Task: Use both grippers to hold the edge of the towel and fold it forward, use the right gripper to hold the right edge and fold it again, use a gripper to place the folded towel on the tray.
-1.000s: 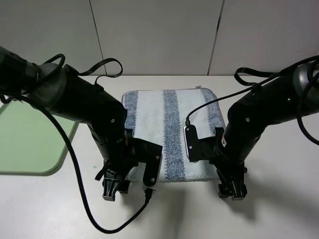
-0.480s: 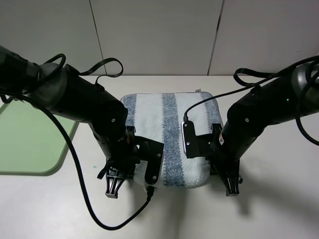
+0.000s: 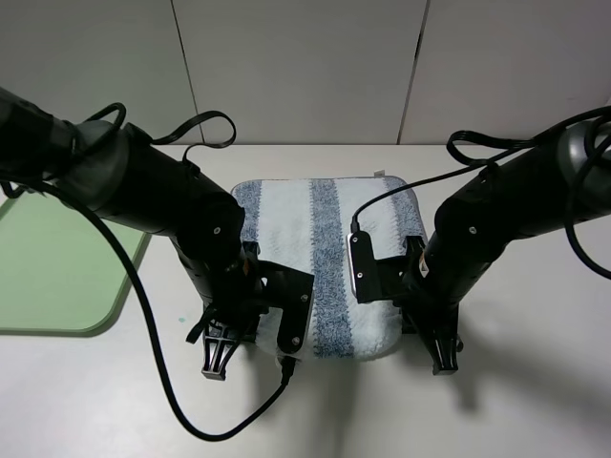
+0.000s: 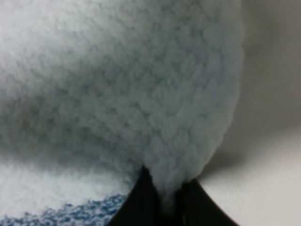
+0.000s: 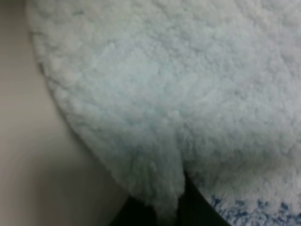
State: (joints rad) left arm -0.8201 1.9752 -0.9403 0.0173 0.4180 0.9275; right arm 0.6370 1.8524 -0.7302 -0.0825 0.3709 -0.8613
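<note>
Stripes of white and blue-grey on the towel (image 3: pixel 325 250) run straight away from the robot; which of its sides is the longer cannot be told. It lies on the white surface (image 3: pixel 535 391) between the two arms, its near edge (image 3: pixel 334 354) rounded and bunched up. The tray (image 3: pixel 57 277), light green, sits at the left, well apart from the towel. The left gripper (image 3: pixel 216 364) is clamped on the towel's near left corner and the right gripper (image 3: pixel 442 362) on its near right corner. In each wrist view a fold of terry is nipped between dark fingers (image 4: pixel 136 207).
</note>
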